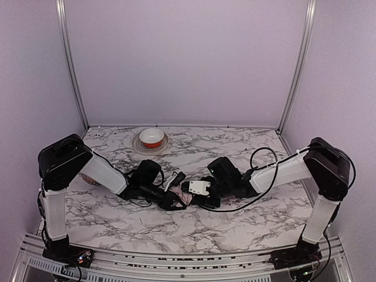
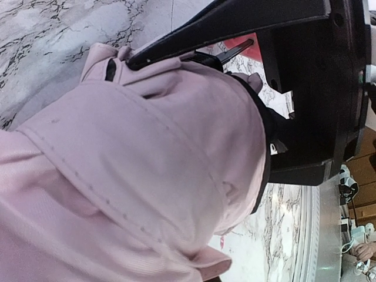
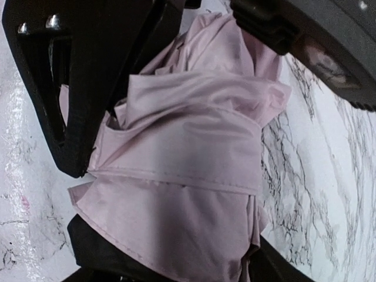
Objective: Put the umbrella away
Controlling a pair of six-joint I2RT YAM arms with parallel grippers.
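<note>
Fingers of right gripper [image 3: 176, 111] stand spread, one on each side of umbrella [image 3: 194, 235], not clamping it as far as we see. We judge this straddle prepares squeeze of loose canopy into tighter roll. Left gripper [image 1: 166, 198] has fingers pressed together at bundle's other side, probably to steady it; whether fabric is caught there, we cannot tell. Umbrella lies on marble-pattern table [image 1: 247, 235], between both arms. Fabric pale pink, thin, matte, creased; stitched band [image 3: 194, 173] wraps round it; black lining shows beneath.
</note>
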